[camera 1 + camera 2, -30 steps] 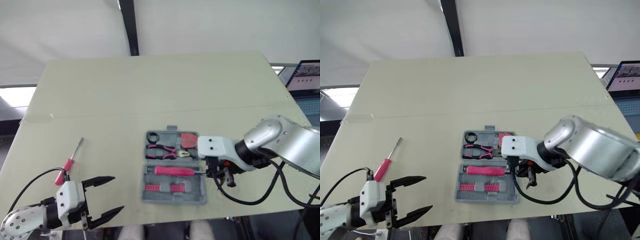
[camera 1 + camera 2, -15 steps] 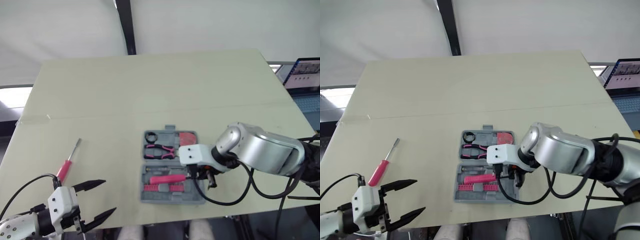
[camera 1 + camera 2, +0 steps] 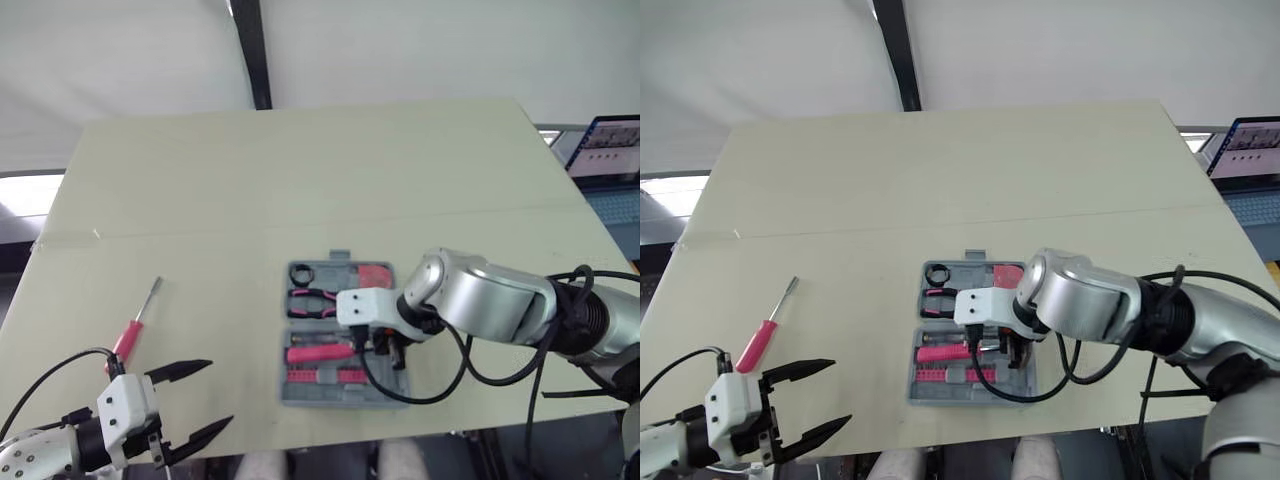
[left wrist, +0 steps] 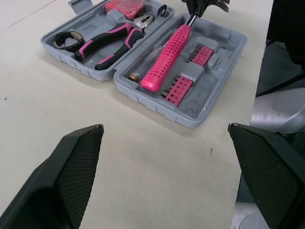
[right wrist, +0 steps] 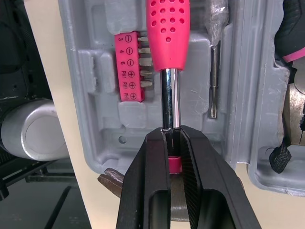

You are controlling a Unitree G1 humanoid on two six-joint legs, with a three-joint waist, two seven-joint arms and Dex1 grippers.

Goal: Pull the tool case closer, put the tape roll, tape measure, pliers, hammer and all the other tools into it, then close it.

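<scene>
Worktop (image 3: pixel 300 170): pale, with a white wall behind.
Case (image 3: pixel 340 397): open and flat, near the front edge, right of centre.
Hammer (image 3: pixel 315 353): lies in the near half of the case.
Right gripper (image 5: pixel 170 138): your fingers pinch the steel shaft of the hammer, close to its head.
Left gripper (image 3: pixel 215 392): fingers spread wide, at the front left corner.
Screwdriver (image 3: pixel 133 328): on the worktop near the left edge, well apart from the case.
Far half: tape roll (image 3: pixel 303 272), pliers (image 3: pixel 318 301) and tape measure (image 3: pixel 375 275) are seated.

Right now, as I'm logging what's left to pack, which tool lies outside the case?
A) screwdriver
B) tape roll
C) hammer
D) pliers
A: the red-handled screwdriver lies on the table, well left of the open tool case.
</scene>
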